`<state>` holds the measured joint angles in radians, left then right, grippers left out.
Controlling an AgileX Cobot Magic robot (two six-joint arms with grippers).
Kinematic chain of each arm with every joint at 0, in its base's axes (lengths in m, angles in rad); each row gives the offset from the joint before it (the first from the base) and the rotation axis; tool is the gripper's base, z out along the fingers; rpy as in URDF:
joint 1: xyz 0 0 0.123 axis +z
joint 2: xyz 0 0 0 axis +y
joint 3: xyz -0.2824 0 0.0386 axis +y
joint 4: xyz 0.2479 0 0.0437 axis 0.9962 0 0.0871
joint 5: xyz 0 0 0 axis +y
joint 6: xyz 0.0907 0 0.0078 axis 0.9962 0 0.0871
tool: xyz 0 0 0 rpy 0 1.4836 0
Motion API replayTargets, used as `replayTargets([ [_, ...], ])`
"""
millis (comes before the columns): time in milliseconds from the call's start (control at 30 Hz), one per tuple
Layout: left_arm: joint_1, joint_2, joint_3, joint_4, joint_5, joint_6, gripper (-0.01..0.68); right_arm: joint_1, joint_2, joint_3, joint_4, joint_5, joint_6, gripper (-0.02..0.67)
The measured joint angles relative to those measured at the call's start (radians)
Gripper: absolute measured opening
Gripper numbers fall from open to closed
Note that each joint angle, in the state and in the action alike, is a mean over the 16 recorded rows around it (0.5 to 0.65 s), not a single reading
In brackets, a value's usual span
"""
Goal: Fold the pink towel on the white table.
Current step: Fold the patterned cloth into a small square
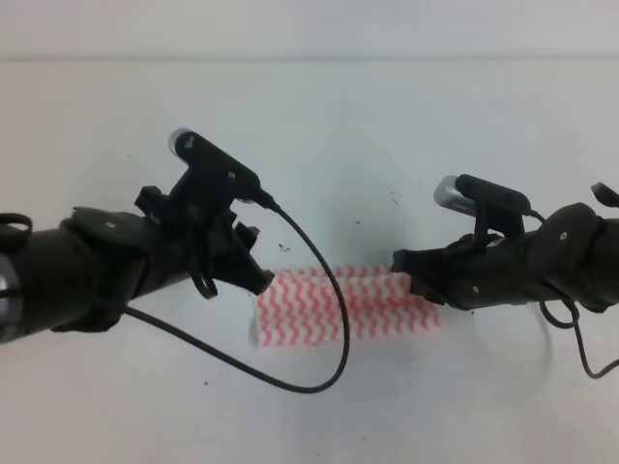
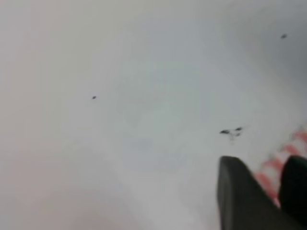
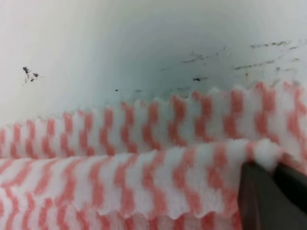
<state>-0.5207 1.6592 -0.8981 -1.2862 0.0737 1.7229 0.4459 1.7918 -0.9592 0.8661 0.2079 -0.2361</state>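
Filled nearly every view: one white table (image 1: pixel 319 126), plain, flecked with tiny dark specks and scuffs. No container among the things seen. Carried one pink towel (image 1: pixel 372 304), lying flat near the table's middle between the two arms, long side across the view, with an upper layer doubled over a lower one in the right wrist view (image 3: pixel 144 158). Two arms, one from each side. Left gripper (image 1: pixel 259 275) sat at the towel's left end, partly covering that corner; in its wrist view only two dark fingers (image 2: pixel 240 201) showed at the lower right, a narrow strip of towel (image 2: pixel 268 175) between them, blurred, so grip could not be told. Right gripper (image 1: pixel 416 275) closed tight on the towel's right edge, pinching the upper fold. One black cable (image 1: pixel 329 319) looped across the towel.
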Motion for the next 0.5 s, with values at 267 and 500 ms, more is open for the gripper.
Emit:
replayTargets([
  [267,0.0,0.015,0.0,-0.041,0.16,-0.009,0.044,-0.001,0.001,0.0,0.004,-0.008,0.0,-0.017],
  [500,0.001,0.095,0.001,-0.046,0.247,-0.01,-0.002,-0.001,0.002,0.0,0.006,-0.01,0.0,-0.017],
])
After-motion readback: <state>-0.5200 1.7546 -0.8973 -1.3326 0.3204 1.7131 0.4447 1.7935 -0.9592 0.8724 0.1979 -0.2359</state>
